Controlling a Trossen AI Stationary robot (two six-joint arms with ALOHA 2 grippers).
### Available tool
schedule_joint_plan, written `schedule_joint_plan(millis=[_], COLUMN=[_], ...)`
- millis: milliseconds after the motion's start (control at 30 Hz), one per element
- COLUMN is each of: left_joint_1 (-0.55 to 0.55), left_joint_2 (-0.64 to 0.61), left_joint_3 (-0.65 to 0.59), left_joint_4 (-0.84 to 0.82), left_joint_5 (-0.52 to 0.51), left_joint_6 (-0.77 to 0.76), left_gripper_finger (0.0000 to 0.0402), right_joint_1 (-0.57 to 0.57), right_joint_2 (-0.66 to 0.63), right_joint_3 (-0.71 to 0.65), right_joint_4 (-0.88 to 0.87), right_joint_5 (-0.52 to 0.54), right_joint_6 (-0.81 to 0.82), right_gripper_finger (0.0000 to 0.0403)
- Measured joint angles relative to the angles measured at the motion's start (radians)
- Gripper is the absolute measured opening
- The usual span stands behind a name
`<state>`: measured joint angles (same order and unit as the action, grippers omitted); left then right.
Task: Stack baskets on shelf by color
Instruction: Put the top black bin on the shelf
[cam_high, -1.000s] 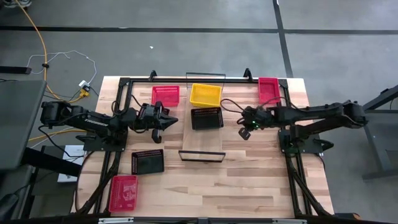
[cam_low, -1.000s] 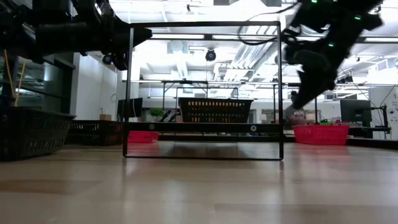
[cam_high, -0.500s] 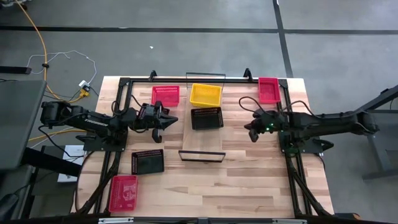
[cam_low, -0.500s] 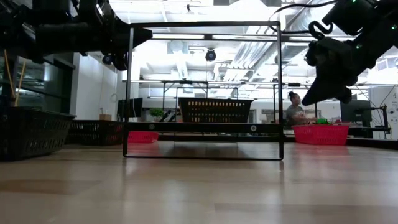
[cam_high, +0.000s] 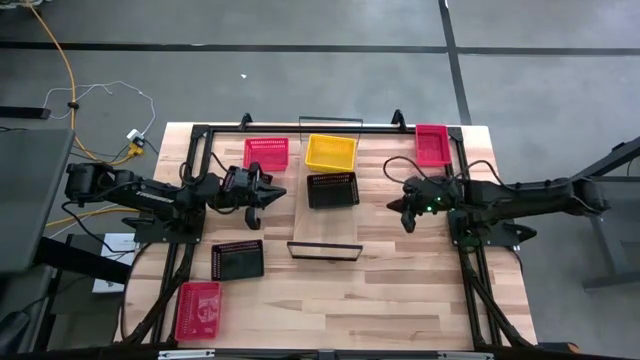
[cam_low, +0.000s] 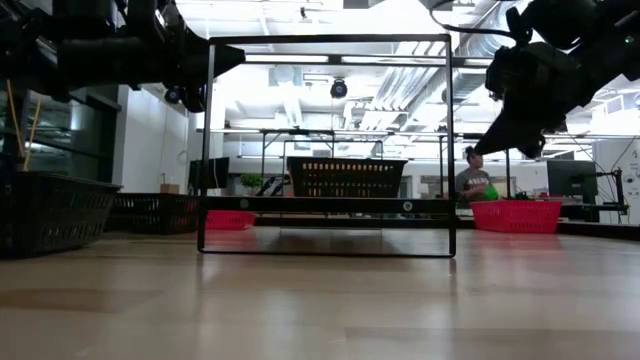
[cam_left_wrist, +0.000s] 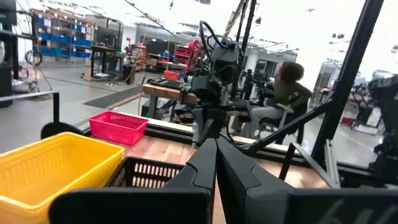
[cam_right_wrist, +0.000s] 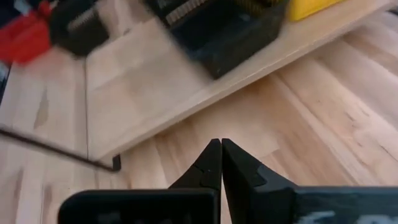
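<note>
A: Where are the two arms?

B: The left gripper (cam_high: 268, 192) reaches from the table's left edge toward the middle, stopping just left of the shelf (cam_high: 325, 228), that long pale wooden plank with thin black wire frames at its short ends. Its fingers are pressed together, holding nothing. The right gripper (cam_high: 407, 213) stretches in from the right, held above the striped wooden tabletop (cam_high: 400, 290) to the right of the shelf, fingers (cam_right_wrist: 217, 163) likewise pinched together and empty.

A: And the baskets?

B: On the shelf, a yellow perforated plastic basket (cam_high: 331, 152) sits at the far end, with a black perforated basket (cam_high: 332, 189) just in front of it. A pink-red basket (cam_high: 266, 153) lies on the tabletop left of the yellow one. Another pink-red basket (cam_high: 433, 143) lies at the far right corner. A second black basket (cam_high: 237, 259) lies near the left side, and a third pink-red one (cam_high: 198, 308) is nearer the front left corner.

A: Anything in the way?

B: The near wire frame (cam_low: 326, 145) stands upright across the shelf's front end. Between the right gripper and the shelf there is only bare wood. Beyond the table, a person (cam_low: 475, 178) sits in the room.
</note>
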<state>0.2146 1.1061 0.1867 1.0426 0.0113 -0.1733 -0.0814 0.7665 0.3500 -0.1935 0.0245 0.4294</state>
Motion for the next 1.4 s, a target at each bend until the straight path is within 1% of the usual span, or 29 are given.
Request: schedule_joint_plan(millis=[133,267,400,500,567,633,767,933,1033,1133,1233,1400], left_joint_1=[0.000,0.000,0.000,0.001,0.002,0.008,0.042,0.083,0.088,0.088,0.088,0.088], left_joint_2=[0.000,0.001,0.019,0.054,0.086,0.127,0.214,0.303,0.348,0.392,0.430,0.456], left_joint_3=[0.000,0.000,0.000,0.000,0.000,0.000,0.000,0.030,0.052,0.073,0.095,0.114], left_joint_4=[-0.038,-0.100,-0.144,-0.145,-0.144,-0.141,-0.101,-0.095,-0.096,-0.096,-0.096,-0.097], left_joint_5=[0.003,-0.004,-0.047,-0.108,-0.163,-0.201,-0.191,-0.128,-0.101,-0.097,-0.101,-0.101], left_joint_6=[0.041,0.094,0.106,0.106,0.106,0.106,0.085,0.078,0.073,0.072,0.072,0.072], left_gripper_finger=[0.0000,0.0000,0.0000,0.0000,0.0000,0.0000,0.0000,0.0000,0.0000,0.0000,0.0000,0.0000], right_joint_1=[0.051,0.098,0.114,0.104,0.087,0.066,0.025,0.002,-0.011,-0.013,-0.012,-0.012], right_joint_2=[0.083,0.213,0.345,0.420,0.454,0.482,0.538,0.600,0.632,0.662,0.689,0.708], right_joint_3=[0.000,0.000,0.000,0.000,0.000,0.000,0.000,0.001,0.001,0.001,0.001,0.002], right_joint_4=[0.047,0.192,0.340,0.426,0.453,0.481,0.573,0.702,0.735,0.763,0.801,0.889], right_joint_5=[-0.018,-0.019,-0.012,0.067,0.138,0.184,0.158,0.152,0.118,0.089,0.083,0.072], right_joint_6=[-0.052,-0.100,-0.172,-0.230,-0.259,-0.280,-0.306,-0.342,-0.340,-0.325,-0.325,-0.325], right_gripper_finger=[0.0000,0.0000,0.0000,0.0000,0.0000,0.0000,0.0000,0.0000,0.0000,0.0000,0.0000,0.0000])
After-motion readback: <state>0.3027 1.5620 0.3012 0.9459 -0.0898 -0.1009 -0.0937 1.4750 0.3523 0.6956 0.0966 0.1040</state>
